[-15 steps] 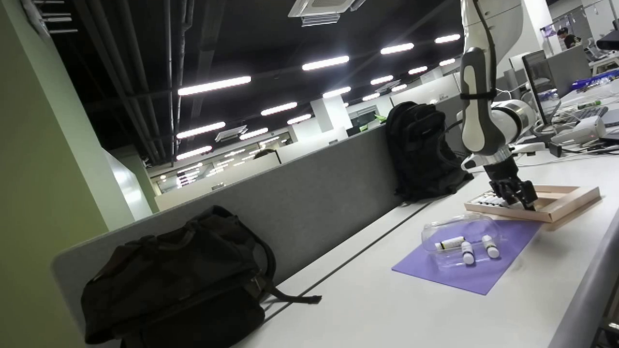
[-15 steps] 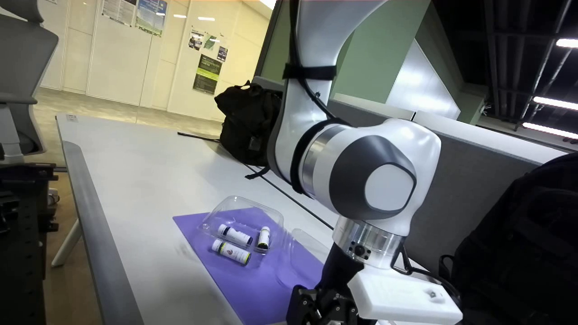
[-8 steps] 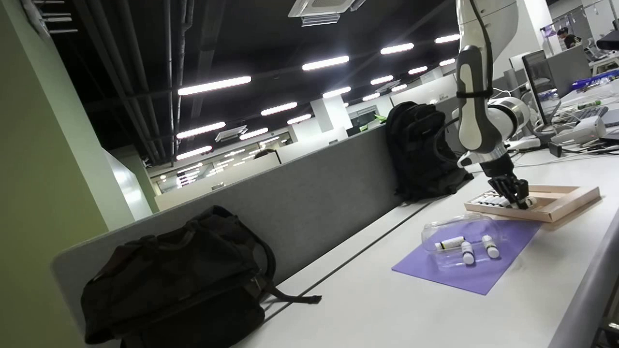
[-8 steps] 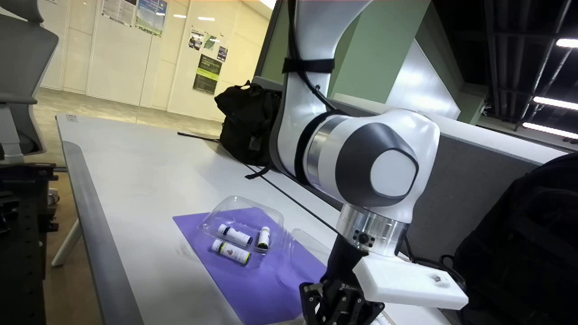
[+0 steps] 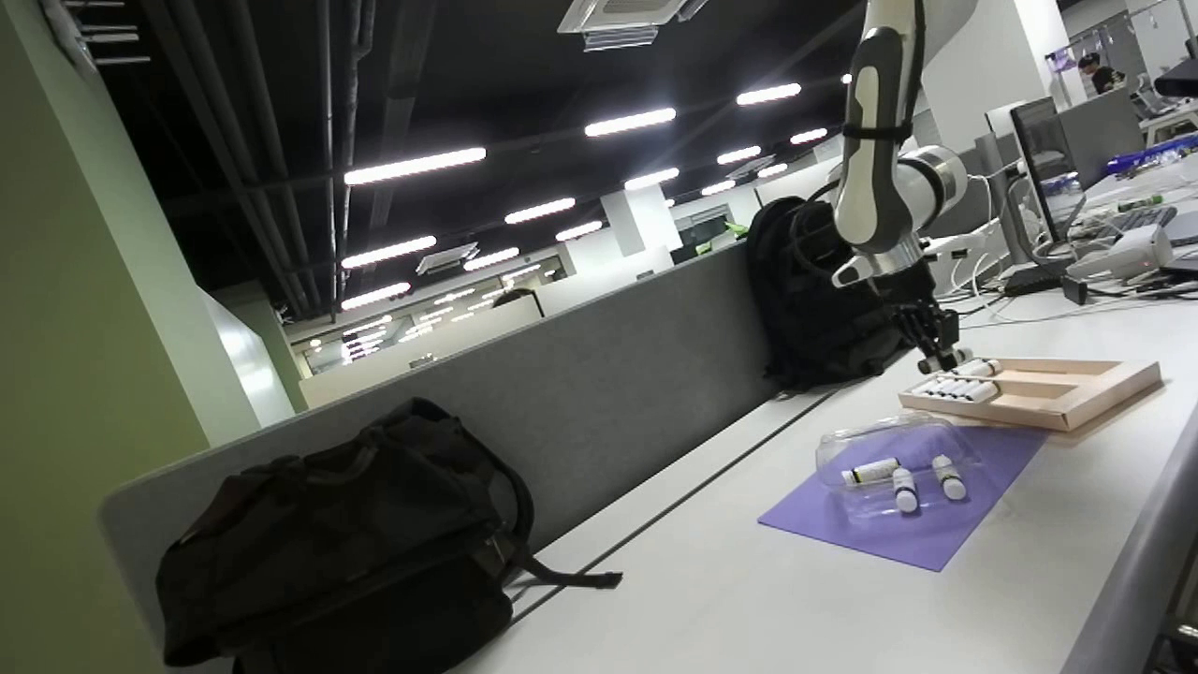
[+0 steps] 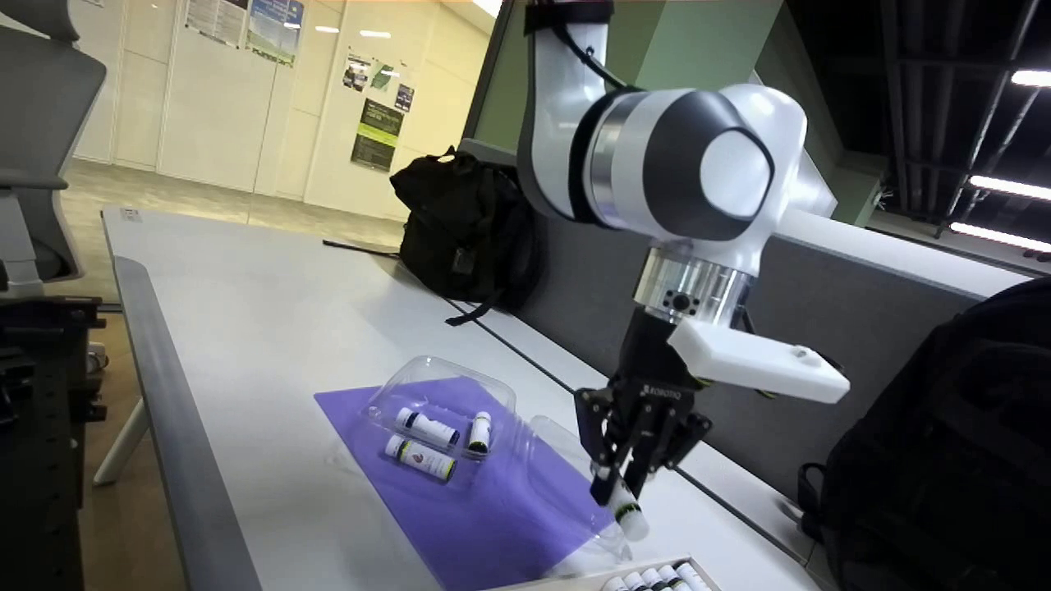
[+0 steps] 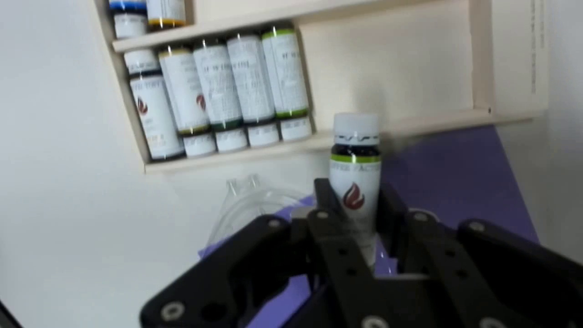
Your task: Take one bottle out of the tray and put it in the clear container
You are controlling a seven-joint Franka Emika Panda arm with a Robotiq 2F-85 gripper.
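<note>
My gripper (image 7: pixel 357 200) is shut on a white-labelled bottle (image 7: pixel 355 166) with a white cap and green band. In both exterior views the gripper (image 5: pixel 939 351) (image 6: pixel 617 486) holds the bottle (image 6: pixel 630 519) in the air, above the level of the tray. The light-brown wooden tray (image 5: pixel 1114 391) also shows in the wrist view (image 7: pixel 401 68), with several bottles on its left side; an exterior view cuts off most of it (image 6: pixel 566 584). The clear container (image 5: pixel 827 447) (image 6: pixel 427 361) stands open on the purple mat, with three bottles lying in it.
The purple mat (image 5: pixel 922 552) (image 6: pixel 484 542) lies beside the tray. A black backpack (image 5: pixel 814 300) leans on the grey divider (image 5: pixel 636 346) behind the tray; another black bag (image 5: pixel 356 543) stands farther along. A monitor (image 5: pixel 1044 168) and cables are beyond the tray.
The gripper was down in the tray; it has risen with the bottle between its fingers and moved toward the divider. The bottles in the container have not moved.
</note>
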